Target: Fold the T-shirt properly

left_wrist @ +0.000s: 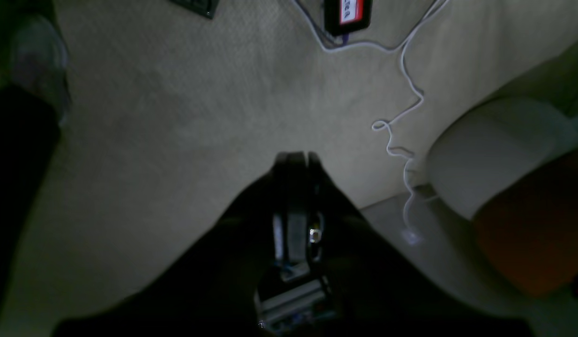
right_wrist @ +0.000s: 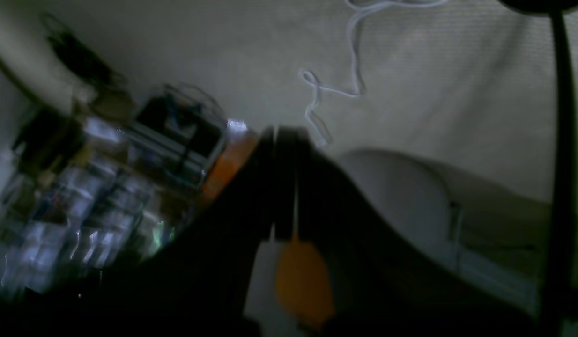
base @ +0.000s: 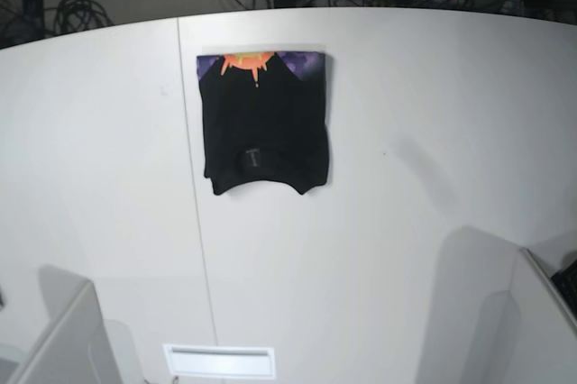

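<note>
The T-shirt [base: 264, 123] lies folded into a compact black rectangle on the white table [base: 406, 222], left of centre towards the far edge. Its orange-and-purple print [base: 261, 62] shows along the far edge, and a small neck label [base: 250, 158] sits near the curved front edge. Neither arm appears in the base view. In the left wrist view my left gripper [left_wrist: 296, 157] is shut with nothing between its tips, over beige carpet. My right gripper [right_wrist: 289, 133] is likewise shut and empty in its own blurred view.
A white cable [left_wrist: 406, 117] snakes across the carpet beside a black device with a red label [left_wrist: 347, 14] and a cream rounded shape [left_wrist: 495, 150]. Cluttered shelving [right_wrist: 106, 187] and a black pole [right_wrist: 563, 140] flank the right gripper. A white slot [base: 219, 361] marks the table's front.
</note>
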Robot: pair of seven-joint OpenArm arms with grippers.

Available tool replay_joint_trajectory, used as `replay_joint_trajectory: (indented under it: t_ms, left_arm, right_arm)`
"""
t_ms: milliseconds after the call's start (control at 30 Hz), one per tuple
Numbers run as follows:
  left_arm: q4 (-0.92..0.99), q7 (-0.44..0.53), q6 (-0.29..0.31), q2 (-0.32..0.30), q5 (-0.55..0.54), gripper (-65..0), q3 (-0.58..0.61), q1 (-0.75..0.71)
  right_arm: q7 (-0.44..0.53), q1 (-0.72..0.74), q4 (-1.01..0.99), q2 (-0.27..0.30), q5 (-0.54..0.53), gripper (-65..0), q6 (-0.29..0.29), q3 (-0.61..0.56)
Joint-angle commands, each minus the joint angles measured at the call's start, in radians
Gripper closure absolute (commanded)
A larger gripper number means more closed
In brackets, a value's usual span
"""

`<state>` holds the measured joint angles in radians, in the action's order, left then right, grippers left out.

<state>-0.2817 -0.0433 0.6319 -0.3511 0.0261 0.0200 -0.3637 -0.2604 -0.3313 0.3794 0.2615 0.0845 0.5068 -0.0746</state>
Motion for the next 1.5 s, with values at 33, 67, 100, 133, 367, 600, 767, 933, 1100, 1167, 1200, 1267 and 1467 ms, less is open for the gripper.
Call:
replay_joint_trajectory:
  t_ms: [33, 67, 100, 133, 367, 600, 767, 933, 1100, 1167, 1200, 1267, 1467]
  left_arm:
    - [0.026, 0.046, -0.045, -0.012, 0.005, 0.0, 0.057, 0.021]
    - [0.045, 0.081, -0.079, -0.010, 0.005, 0.0, 0.090, 0.036]
    - [0.068, 0.109, -0.116, 0.002, -0.001, 0.0, 0.111, 0.050]
    - [0.094, 0.133, -0.154, 0.019, -0.002, 0.0, 0.133, 0.073]
    - [0.172, 0.211, -0.212, 0.126, -0.004, 0.0, 0.143, 0.131]
    - [0.167, 0.213, -0.218, 0.206, -0.005, 0.0, 0.142, 0.150]
    - [0.167, 0.213, -0.218, 0.237, -0.005, 0.0, 0.140, 0.154]
    - [0.169, 0.213, -0.218, 0.235, -0.005, 0.0, 0.140, 0.174]
    - [0.167, 0.213, -0.218, 0.232, -0.001, 0.0, 0.143, 0.176]
    - [0.167, 0.214, -0.218, 0.231, -0.004, 0.0, 0.143, 0.176]
    - [0.167, 0.214, -0.218, 0.229, -0.001, 0.0, 0.143, 0.176]
    - [0.167, 0.214, -0.218, 0.228, 0.002, 0.0, 0.143, 0.176]
    - [0.167, 0.214, -0.218, 0.226, 0.004, 0.0, 0.150, 0.173]
  right_arm:
    - [0.098, 0.036, -0.081, 0.012, 0.007, 0.0, -0.098, -0.040]
    - [0.155, 0.053, -0.115, 0.011, 0.005, 0.0, -0.158, -0.058]
    - [0.203, 0.067, -0.139, 0.008, 0.005, 0.0, -0.201, -0.069]
    - [0.237, 0.077, -0.158, 0.000, 0.004, 0.0, -0.221, -0.077]
    - [0.299, 0.113, -0.168, -0.026, 0.004, 0.0, -0.222, -0.080]
    - [0.372, 0.134, -0.168, -0.064, 0.005, 0.0, -0.221, -0.129]
    - [0.372, 0.139, -0.168, -0.093, 0.005, 0.0, -0.218, -0.247]
    - [0.373, 0.140, -0.170, -0.101, 0.002, 0.0, -0.218, -0.250]
    - [0.373, 0.142, -0.171, -0.106, 0.002, 0.0, -0.218, -0.251]
    - [0.373, 0.148, -0.171, -0.106, 0.002, 0.0, -0.218, -0.251]
    - [0.373, 0.151, -0.175, -0.106, 0.002, 0.0, -0.218, -0.251]
    - [0.373, 0.151, -0.175, -0.109, 0.002, 0.0, -0.218, -0.250]
    - [0.373, 0.145, -0.176, -0.112, 0.001, 0.0, -0.219, -0.250]
